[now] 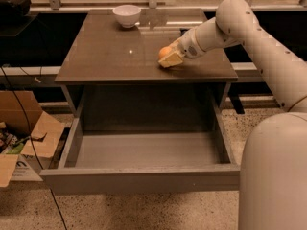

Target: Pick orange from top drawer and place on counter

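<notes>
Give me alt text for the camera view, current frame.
The end effector opens beside the orange at the right side of the counter, touching the surface or just above it. Below, the top drawer stands pulled open, and a white bowl sits near the counter's back edge.

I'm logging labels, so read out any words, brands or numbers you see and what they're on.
No text can be read.
Cardboard box: dark print, too blurred to read.
Pincer, opening beside the orange on the counter: no markings seen.
</notes>
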### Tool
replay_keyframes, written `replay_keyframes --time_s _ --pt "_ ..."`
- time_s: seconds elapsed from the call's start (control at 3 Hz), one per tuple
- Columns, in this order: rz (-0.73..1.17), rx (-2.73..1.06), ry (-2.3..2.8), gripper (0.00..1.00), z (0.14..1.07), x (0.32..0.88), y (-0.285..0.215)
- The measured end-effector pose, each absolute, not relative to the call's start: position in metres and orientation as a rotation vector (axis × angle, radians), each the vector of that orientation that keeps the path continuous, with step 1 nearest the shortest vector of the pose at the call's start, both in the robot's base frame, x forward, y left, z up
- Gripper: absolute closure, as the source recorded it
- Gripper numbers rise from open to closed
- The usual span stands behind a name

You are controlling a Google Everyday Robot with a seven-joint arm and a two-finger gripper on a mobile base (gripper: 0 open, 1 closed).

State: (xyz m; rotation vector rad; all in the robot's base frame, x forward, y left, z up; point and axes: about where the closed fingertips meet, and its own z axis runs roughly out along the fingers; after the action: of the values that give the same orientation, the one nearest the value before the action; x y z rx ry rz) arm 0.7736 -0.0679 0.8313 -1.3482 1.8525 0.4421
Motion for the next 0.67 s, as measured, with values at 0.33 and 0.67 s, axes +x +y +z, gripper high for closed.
replay_keyframes --time_s 0.33,0.67 --pt "0.448 -1.312 1.886 0.29 0.8272 0.7799 -0.0752" --pt "0.489 -1.268 1.887 0.06 0.8282 0.7804 -0.0804"
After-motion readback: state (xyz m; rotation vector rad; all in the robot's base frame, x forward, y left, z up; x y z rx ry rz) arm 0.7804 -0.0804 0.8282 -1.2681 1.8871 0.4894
